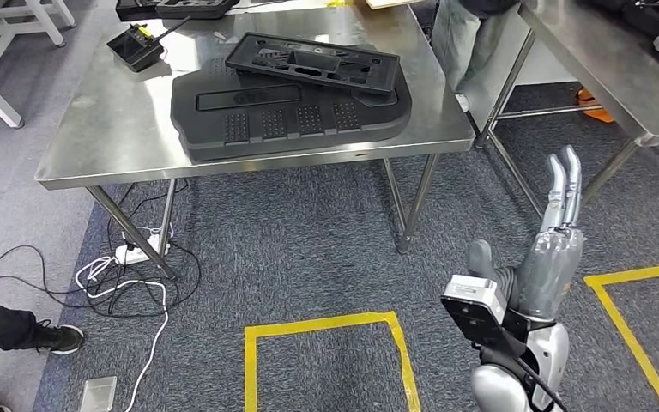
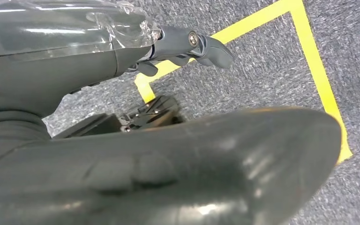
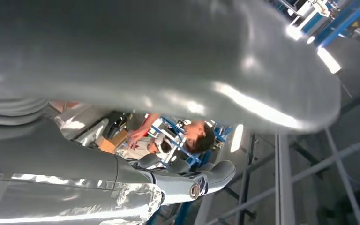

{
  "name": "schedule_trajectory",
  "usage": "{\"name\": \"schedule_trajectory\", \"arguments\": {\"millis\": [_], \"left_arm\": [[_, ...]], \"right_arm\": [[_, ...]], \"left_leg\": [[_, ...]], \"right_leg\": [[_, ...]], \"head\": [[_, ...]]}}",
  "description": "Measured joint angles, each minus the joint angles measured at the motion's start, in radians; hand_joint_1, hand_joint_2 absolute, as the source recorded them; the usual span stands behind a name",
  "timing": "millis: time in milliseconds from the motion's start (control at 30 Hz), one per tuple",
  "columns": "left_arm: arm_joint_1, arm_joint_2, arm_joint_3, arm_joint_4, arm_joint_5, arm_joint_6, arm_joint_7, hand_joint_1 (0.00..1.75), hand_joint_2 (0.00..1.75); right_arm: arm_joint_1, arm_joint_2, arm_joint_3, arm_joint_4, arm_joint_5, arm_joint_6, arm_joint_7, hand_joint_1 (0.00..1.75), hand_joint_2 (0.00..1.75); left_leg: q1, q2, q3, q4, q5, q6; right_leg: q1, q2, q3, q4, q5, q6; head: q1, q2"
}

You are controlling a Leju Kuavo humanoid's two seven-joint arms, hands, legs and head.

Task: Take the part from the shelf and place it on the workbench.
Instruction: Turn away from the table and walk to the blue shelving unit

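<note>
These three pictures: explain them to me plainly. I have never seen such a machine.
This is a walking robot with two arms. The wide picture looks down from its head: a steel workbench carries stacked black parts and a small handheld controller. The right hand is raised beside it, fingers straight, holding nothing. The other two pictures come from wrist cameras. One shows the left hand over grey carpet with yellow tape, empty; the other the right hand's thumb, with people behind.

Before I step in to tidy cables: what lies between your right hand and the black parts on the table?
In the head view, bare grey carpet, the table's legs and its front edge separate the right hand from the black parts.
</note>
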Motion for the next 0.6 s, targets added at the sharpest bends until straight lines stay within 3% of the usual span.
{"name": "schedule_trajectory", "arguments": {"millis": [100, 167, 233, 267, 300, 333, 367, 467, 533, 600], "left_arm": [[0.0, -0.001, -0.002, 0.0, 0.001, 0.0, -0.001, 0.0, 0.0], [0.0, -0.002, -0.003, 0.0, 0.001, -0.002, -0.001, 0.0, 0.0], [0.0, -0.003, -0.004, 0.0, 0.0, -0.009, 0.0, 0.0, 0.0], [0.0, -0.003, -0.005, 0.0, -0.001, -0.013, 0.0, 0.0, 0.0], [0.0, -0.003, -0.005, 0.0, -0.001, -0.016, 0.0, 0.0, 0.0], [0.0, -0.003, -0.005, 0.0, -0.002, -0.019, 0.001, 0.0, 0.0], [0.0, -0.003, -0.006, 0.0, -0.002, -0.02, 0.001, 0.0, 0.0], [-0.001, -0.003, -0.006, 0.0, -0.001, -0.021, 0.001, 0.0, 0.0], [-0.002, -0.003, -0.006, 0.0, -0.001, -0.023, 0.001, 0.0, 0.0], [-0.003, -0.002, -0.007, 0.0, -0.001, -0.024, 0.001, 0.0, 0.0]], "right_arm": [[0.003, 0.002, -0.006, -0.007, 0.002, 0.0, -0.002, 0.0, 0.0], [0.004, 0.002, -0.013, -0.013, 0.003, -0.001, -0.003, 0.0, 0.0], [0.007, 0.003, -0.019, -0.015, 0.004, -0.001, -0.004, 0.0, 0.0], [0.009, 0.003, -0.022, -0.015, 0.005, -0.001, -0.005, 0.0, 0.0], [0.012, 0.004, -0.025, -0.015, 0.005, -0.001, -0.008, 0.0, 0.0], [0.013, 0.005, -0.028, -0.015, 0.005, -0.001, -0.01, 0.0, 0.0], [0.014, 0.007, -0.032, -0.017, 0.006, -0.001, -0.014, 0.0, 0.0], [0.015, 0.014, -0.047, -0.029, 0.007, -0.001, -0.028, 0.0, 0.0], [0.02, 0.02, -0.059, -0.038, 0.007, -0.001, -0.036, 0.0, 0.0], [0.028, 0.027, -0.071, -0.043, 0.009, -0.001, -0.04, 0.0, 0.0]], "left_leg": [[0.006, -0.001, 0.001, -0.033, 0.006, 0.01], [0.012, 0.0, -0.006, -0.043, 0.015, 0.018], [0.011, 0.002, -0.019, -0.04, 0.022, 0.024], [0.01, 0.002, -0.025, -0.037, 0.025, 0.025], [0.01, 0.002, -0.032, -0.033, 0.026, 0.025], [0.009, 0.003, -0.038, -0.029, 0.028, 0.025], [0.009, 0.002, -0.041, -0.026, 0.03, 0.023], [0.005, 0.002, -0.048, -0.021, 0.037, 0.015], [0.001, 0.003, -0.058, -0.017, 0.045, 0.005], [-0.001, 0.003, -0.066, -0.012, 0.047, -0.005]], "right_leg": [[0.004, -0.001, -0.016, 0.012, -0.003, 0.015], [0.003, -0.001, -0.052, 0.089, -0.061, 0.027], [-0.001, 0.0, -0.113, 0.24, -0.149, 0.034], [-0.002, 0.0, -0.137, 0.303, -0.177, 0.036], [-0.003, 0.0, -0.144, 0.335, -0.185, 0.037], [-0.003, 0.0, -0.131, 0.326, -0.173, 0.036], [-0.003, 0.0, -0.099, 0.275, -0.146, 0.032], [0.004, 0.002, 0.024, 0.063, -0.06, 0.014], [0.008, 0.002, 0.048, 0.005, -0.043, 0.008], [0.002, 0.0, 0.042, -0.009, -0.035, 0.004]], "head": [[0.002, 0.0], [0.01, 0.0], [0.022, 0.0], [0.026, 0.0], [0.03, 0.0], [0.034, 0.0], [0.039, 0.0], [0.053, 0.0], [0.057, 0.0], [0.053, 0.0]]}}
